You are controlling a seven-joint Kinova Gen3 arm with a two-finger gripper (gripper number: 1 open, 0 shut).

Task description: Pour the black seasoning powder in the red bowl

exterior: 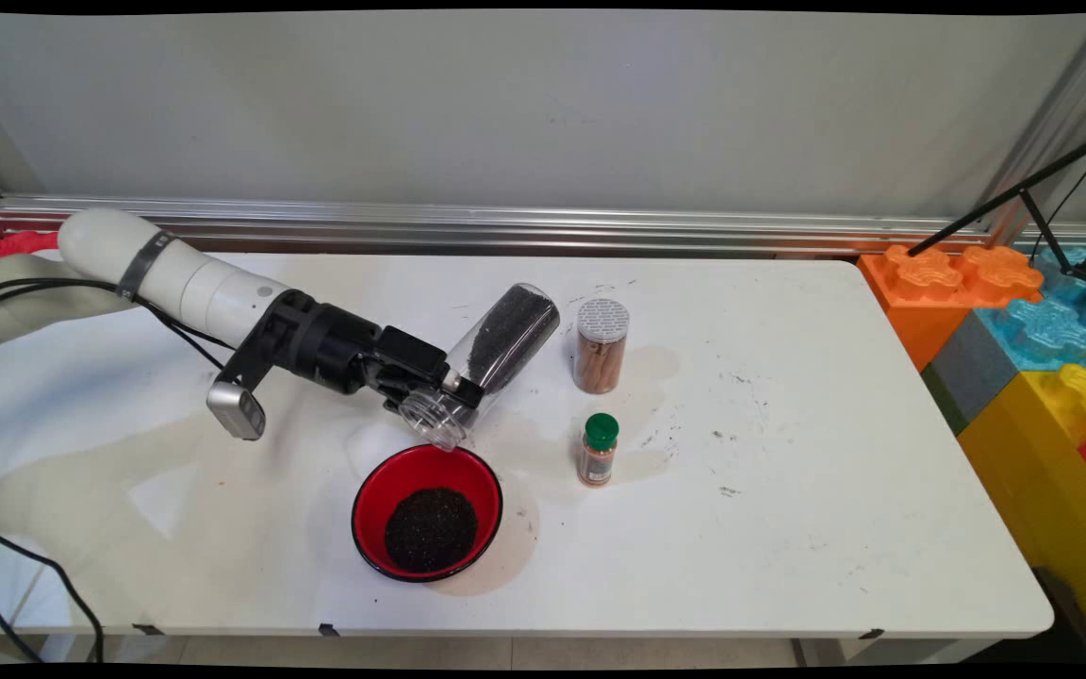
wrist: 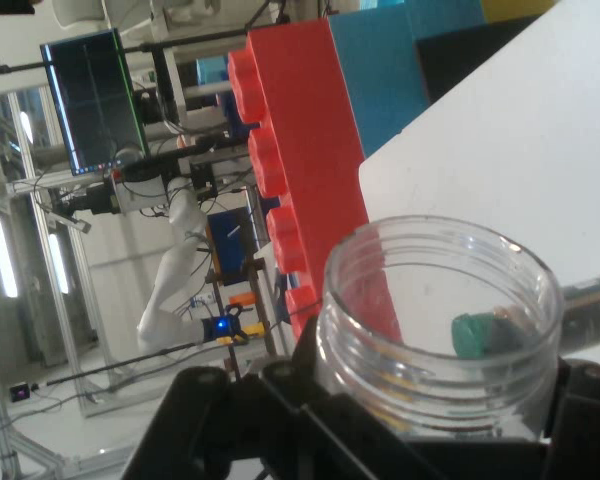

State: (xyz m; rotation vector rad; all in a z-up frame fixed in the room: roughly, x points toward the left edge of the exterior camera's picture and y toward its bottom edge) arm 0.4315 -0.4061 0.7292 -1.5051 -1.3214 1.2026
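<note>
the gripper (exterior: pixel 444 389) clamps a clear jar (exterior: pixel 491 363) of black grains, tilted mouth-down above a red bowl (exterior: pixel 427 511). the bowl holds black grains.

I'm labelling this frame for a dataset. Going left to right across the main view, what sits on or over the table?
Gripper clamped on a tilted clear jar of dark grains → capped jar of brown sticks → orange toy blocks past the table's right end.

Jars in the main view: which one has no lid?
The clear jar of dark grains, tilted in the pincer above the red bowl; the other two stand capped.
</note>
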